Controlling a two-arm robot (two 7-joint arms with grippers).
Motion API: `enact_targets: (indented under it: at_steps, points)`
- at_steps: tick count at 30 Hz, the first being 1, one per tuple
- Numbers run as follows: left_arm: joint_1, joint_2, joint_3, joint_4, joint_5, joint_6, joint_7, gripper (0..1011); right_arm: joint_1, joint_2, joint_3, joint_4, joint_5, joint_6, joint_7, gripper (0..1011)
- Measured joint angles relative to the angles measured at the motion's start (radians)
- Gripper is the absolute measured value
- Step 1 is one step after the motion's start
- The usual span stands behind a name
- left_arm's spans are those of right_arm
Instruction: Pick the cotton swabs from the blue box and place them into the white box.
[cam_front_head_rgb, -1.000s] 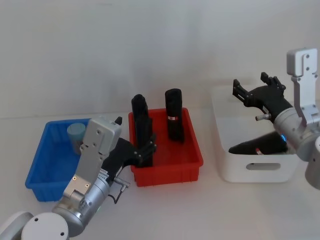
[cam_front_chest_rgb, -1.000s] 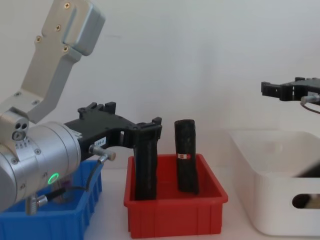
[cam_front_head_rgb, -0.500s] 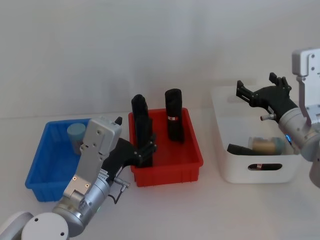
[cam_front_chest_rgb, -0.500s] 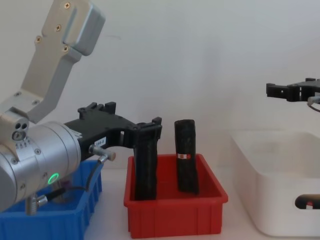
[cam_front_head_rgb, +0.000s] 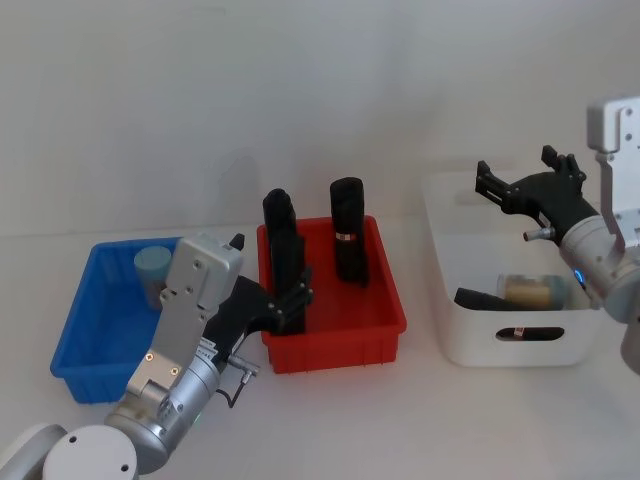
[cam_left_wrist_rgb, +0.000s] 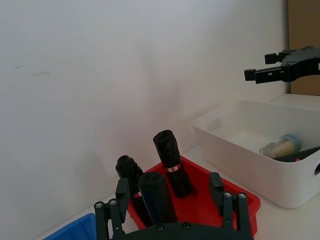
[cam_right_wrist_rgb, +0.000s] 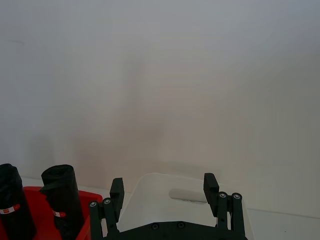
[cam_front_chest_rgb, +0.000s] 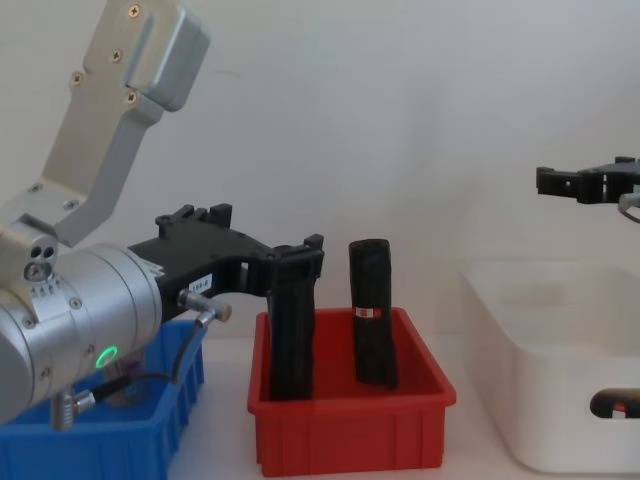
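Since 1 second ago your right gripper (cam_front_head_rgb: 525, 178) has opened fully above the white box (cam_front_head_rgb: 470, 330), leaving a cotton swabs jar (cam_front_head_rgb: 530, 291) lying on its side inside, beside a black roll (cam_front_head_rgb: 483, 298) on the box floor. That gripper now hangs above the far rim of the white box with its fingers spread and nothing between them; the jar sits below it and toward you.

Nearest you, the left gripper (cam_front_head_rgb: 290, 296) hovers low at the front left corner of the red bin (cam_front_head_rgb: 340, 335), fingers apart and empty; it has not shifted over the same second. Just left of it lies the blue box (cam_front_head_rgb: 75, 330), and at that box's far side, behind the left arm, 1 more cotton swabs jar (cam_front_head_rgb: 152, 268) stands upright with its pale cap on top.

Directly beyond the left gripper, 3 black rolls (cam_front_head_rgb: 349, 243) stand upright in the red bin, 2 close to the fingertips and 1 farther back to the right.

All 3 containers rest on the white desk (cam_front_head_rgb: 330, 420), the red bin between the other 2, the white box well off to the right of the left gripper.
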Motion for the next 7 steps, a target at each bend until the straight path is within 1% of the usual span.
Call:
enact_targets:
  at_steps: [7]
  points:
    - [0.0, 0.0, 0.0, 0.0, 0.0, 0.0, 0.0, 1004, 0.0, 0.001, 0.001, 0.0, 0.0, 0.001, -0.001, 1002]
